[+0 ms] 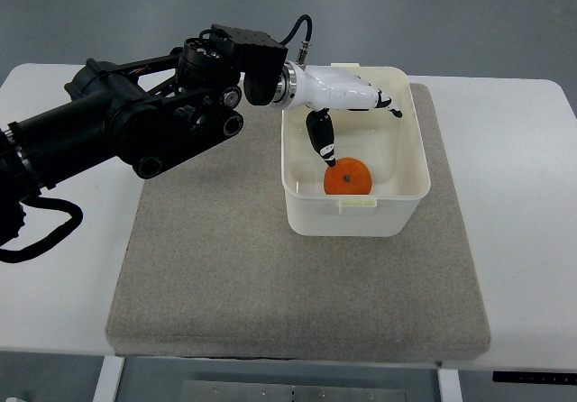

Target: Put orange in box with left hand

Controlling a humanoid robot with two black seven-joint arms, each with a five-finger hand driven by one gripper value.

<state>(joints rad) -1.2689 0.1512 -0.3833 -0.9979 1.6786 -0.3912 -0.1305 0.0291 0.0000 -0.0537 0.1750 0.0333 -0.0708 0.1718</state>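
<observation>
From my station I see the orange (348, 178) lying on the floor of the box (397, 214), toward its near wall and roughly midway between its left and right walls. It sits free, stem dimple up. The box is a cream-white open tub with a small tab on its near rim, and it holds only the orange.

My left hand (347, 105) hangs over the far-left part of the box. Its fingers are apart and hold nothing: the long white fingers (383, 102) reach out toward the box's far-right corner, while the black thumb (321, 139) points down into the tub, its tip just beside the orange's upper-left edge. I cannot tell whether that tip touches the fruit or hovers just off it.

The left arm (135, 123), black and bulky, comes in from the left edge and crosses the far-left corner of the grey mat (234, 294) to reach the box. The box stands on the mat's far-right part, close to its right edge. The mat lies on the white table (523, 204), covering most of its middle.
</observation>
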